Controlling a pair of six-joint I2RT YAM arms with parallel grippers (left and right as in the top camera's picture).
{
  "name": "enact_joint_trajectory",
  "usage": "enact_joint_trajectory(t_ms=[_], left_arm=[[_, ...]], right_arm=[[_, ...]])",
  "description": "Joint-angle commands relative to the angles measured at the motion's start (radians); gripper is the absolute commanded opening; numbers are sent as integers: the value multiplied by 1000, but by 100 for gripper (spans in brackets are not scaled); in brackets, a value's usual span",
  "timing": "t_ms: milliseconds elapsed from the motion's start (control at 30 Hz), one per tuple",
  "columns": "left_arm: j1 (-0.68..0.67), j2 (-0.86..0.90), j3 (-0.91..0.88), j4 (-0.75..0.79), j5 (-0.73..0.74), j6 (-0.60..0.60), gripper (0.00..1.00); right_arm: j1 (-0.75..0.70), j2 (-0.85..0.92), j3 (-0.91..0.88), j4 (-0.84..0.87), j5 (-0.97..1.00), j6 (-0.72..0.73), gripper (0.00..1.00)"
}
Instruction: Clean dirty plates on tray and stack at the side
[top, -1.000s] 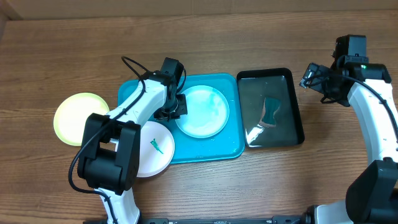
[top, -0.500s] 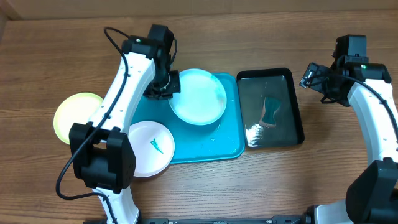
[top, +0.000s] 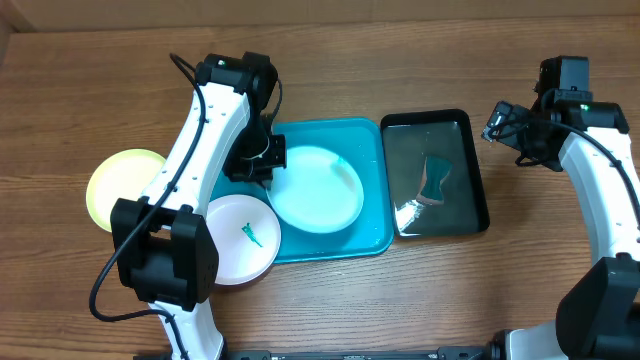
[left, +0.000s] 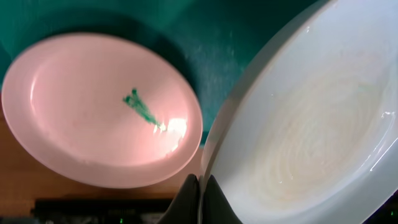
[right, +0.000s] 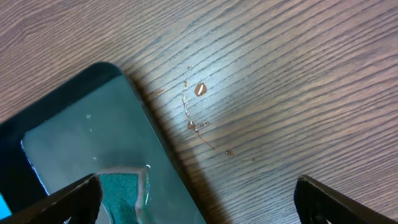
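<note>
My left gripper (top: 262, 160) is shut on the left rim of the pale blue plate (top: 318, 190), holding it over the turquoise tray (top: 372, 230). In the left wrist view the fingers (left: 200, 196) pinch the plate's edge (left: 311, 124); its surface looks clean. The white plate (top: 240, 240) with a green smear sits at the tray's front-left corner and shows in the left wrist view (left: 93, 112). The yellow-green plate (top: 125, 185) lies on the table left of the tray. My right gripper (top: 500, 125) is open and empty, right of the black tray.
A narrow black tray (top: 435, 172) with water and a green sponge (top: 435, 180) stands right of the turquoise tray. The sponge shows in the right wrist view (right: 121, 193). Water drops (right: 199, 90) lie on the wooden table.
My left gripper has lifted the pale blue plate off the tray, swung it toward the back, then brought it forward and lower over the tray. The right arm has not moved.
</note>
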Motion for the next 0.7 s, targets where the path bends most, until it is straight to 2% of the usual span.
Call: enact_joint_trajectory(t_ms=[0, 167, 333, 533, 667], left_arm=[[1, -2, 26, -55, 33, 25, 4], [-5, -2, 25, -87, 63, 49, 4], [-15, 4, 25, -86, 182, 105, 4], [-48, 4, 25, -34, 222, 76, 4], [-80, 4, 25, 68, 221, 25, 4]], right_arm=[[0, -5, 14, 6, 2, 6, 100], [0, -5, 14, 6, 2, 6, 100], [0, -5, 14, 6, 2, 6, 100], [0, -5, 14, 6, 2, 6, 100], [0, -5, 14, 6, 2, 6, 100]])
